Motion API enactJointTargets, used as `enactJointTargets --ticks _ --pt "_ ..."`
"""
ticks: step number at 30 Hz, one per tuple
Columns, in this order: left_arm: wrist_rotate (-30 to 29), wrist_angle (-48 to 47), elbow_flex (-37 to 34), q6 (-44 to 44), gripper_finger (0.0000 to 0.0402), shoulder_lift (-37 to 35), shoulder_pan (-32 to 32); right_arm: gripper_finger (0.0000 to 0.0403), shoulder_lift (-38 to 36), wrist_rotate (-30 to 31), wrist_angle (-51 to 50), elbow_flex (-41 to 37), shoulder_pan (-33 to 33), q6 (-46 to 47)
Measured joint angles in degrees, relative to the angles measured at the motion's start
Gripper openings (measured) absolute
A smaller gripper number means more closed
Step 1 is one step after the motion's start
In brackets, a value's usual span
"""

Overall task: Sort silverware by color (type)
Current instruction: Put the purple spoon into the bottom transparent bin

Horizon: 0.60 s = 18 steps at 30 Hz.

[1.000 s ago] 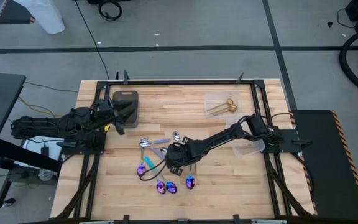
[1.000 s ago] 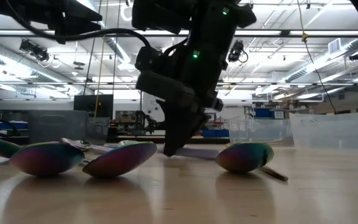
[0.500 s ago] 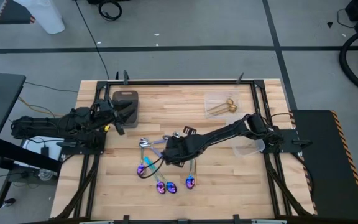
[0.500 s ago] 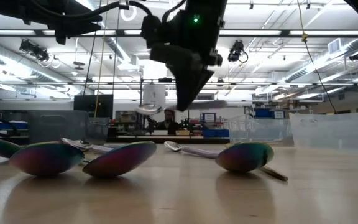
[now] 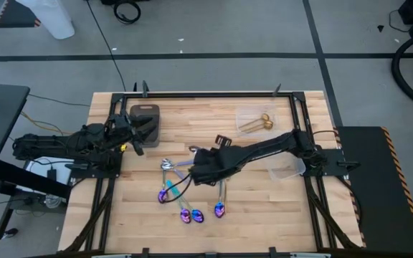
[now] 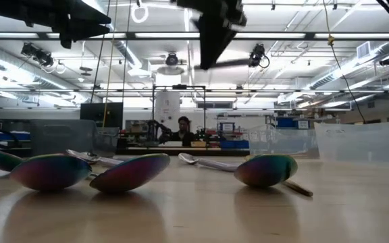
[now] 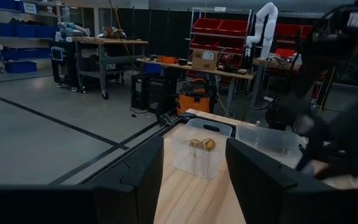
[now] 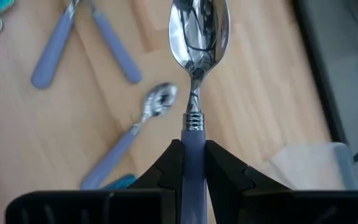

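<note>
The pale wooden slatted table [image 5: 214,222] carries everything; places below are given from the dark grey rectangular tray [image 5: 145,118] at its far left corner. The right gripper [image 8: 193,155] hangs above the middle of the table, toward the near right of the tray, fingers clamped on the lilac handle of a silver-bowled spoon [image 8: 198,37] held clear of the wood. The left gripper [image 7: 194,180] waits just beside the tray, fingers spread and empty. A clear plastic container [image 5: 255,120], far to the tray's right, holds gold spoons [image 5: 257,124], seemingly two. Loose iridescent purple-blue spoons [image 5: 192,213] lie nearer than the tray, about four, with two or three lilac-handled silver ones [image 8: 129,134] by them. Such a spoon is probably light, stiff and slick; the handle near its collar suits gripping.
</note>
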Motion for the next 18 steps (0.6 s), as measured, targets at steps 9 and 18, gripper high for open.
enactJointTargets --ticks 9,18 --pt "0.0 -0.16 -0.02 0.0 0.0183 0.0 0.02 0.0059 -9.92 8.68 -6.54 0.04 2.07 6.43" --pt "0.0 -0.05 0.0 -0.02 0.0183 0.02 0.02 0.0059 -16.85 14.72 -10.26 -1.32 4.46 10.83"
